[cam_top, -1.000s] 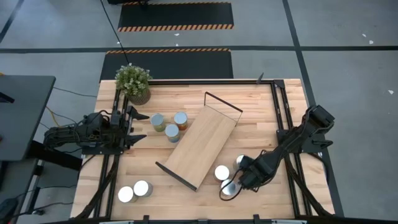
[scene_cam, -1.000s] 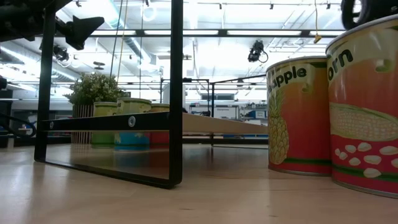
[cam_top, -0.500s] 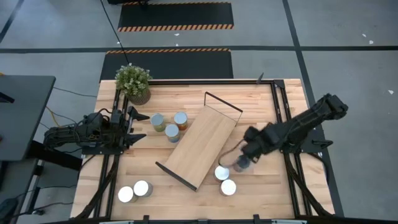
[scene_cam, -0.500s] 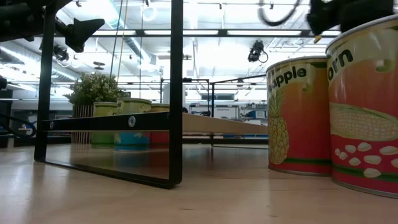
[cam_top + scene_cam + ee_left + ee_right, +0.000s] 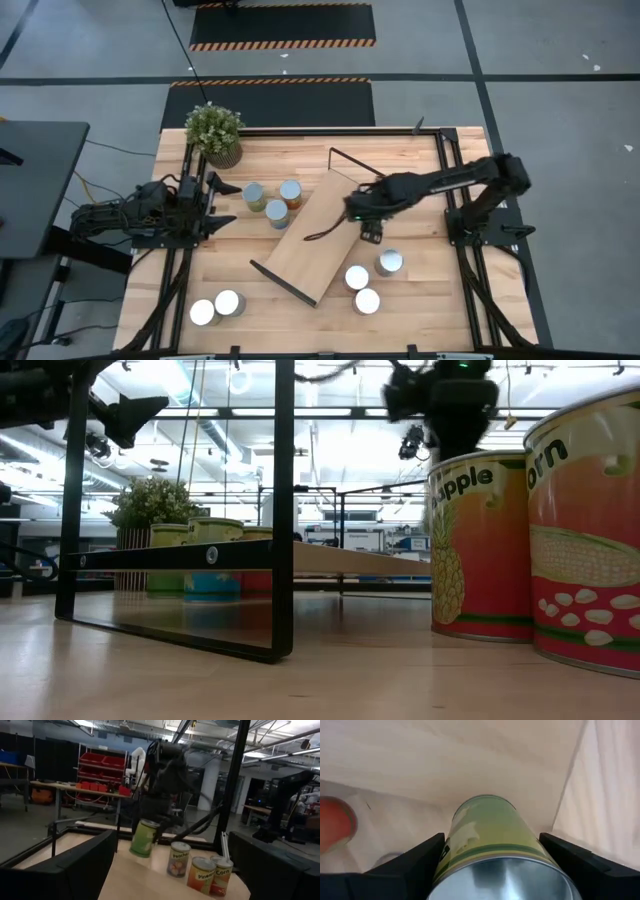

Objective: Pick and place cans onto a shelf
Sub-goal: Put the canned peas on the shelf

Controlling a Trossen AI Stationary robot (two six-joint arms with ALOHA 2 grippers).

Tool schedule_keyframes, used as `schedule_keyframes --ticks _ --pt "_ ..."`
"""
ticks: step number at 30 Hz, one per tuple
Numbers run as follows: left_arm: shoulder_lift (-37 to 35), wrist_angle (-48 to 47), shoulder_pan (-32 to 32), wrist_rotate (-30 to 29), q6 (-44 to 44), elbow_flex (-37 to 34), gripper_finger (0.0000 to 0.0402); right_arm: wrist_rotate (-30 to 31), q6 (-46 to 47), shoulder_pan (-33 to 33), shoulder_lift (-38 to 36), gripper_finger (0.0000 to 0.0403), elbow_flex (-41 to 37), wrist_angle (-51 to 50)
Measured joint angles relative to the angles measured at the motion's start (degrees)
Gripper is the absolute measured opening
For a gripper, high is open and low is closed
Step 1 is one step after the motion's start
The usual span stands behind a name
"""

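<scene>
Between the two dark fingers of the right gripper (image 5: 492,857), at the centre of the wrist frame, a green-labelled can (image 5: 492,832) sits clamped on both sides, its shiny end toward the lens. Seen from above, the right gripper (image 5: 362,208) hangs right of centre over the near edge of the shelf (image 5: 320,240), the light board lying diagonally through the middle of the frame. The can (image 5: 143,838) shows tilted and clear of the board in the left wrist frame, so it appears held aloft for transfer rather than set down. Nothing stands on the shelf yet. Three cans (image 5: 366,280) wait in a cluster lower right of the board, close to the arm that serves them. Three more cans (image 5: 269,200) sit just left of the board, and a pair (image 5: 217,307) rests at lower left. At mid-left, the left gripper (image 5: 218,203) waits with fingers spread, holding nothing, apparently keeping out of the way. A potted plant (image 5: 216,132) stands at upper left.
</scene>
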Motion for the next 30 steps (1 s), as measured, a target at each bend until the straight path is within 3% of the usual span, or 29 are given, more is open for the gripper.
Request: schedule_keyframes --ticks 8,13,21,30 --pt "0.0 -2.5 0.0 0.0 -4.5 0.0 0.0392 0.3 -37.1 -0.4 8.3 0.0318 8.6 2.2" --pt "0.0 -3.5 0.0 0.0 -6.5 0.0 0.0392 0.7 -52.0 -1.7 11.8 0.0318 8.8 1.4" --pt "0.0 -3.4 0.0 0.0 -7.2 0.0 0.0392 2.6 -59.3 -2.9 13.2 0.0319 9.0 1.3" --pt "0.0 -3.3 0.0 0.0 -8.3 0.0 0.0392 1.6 -58.6 -3.9 13.7 0.0353 8.7 1.4"
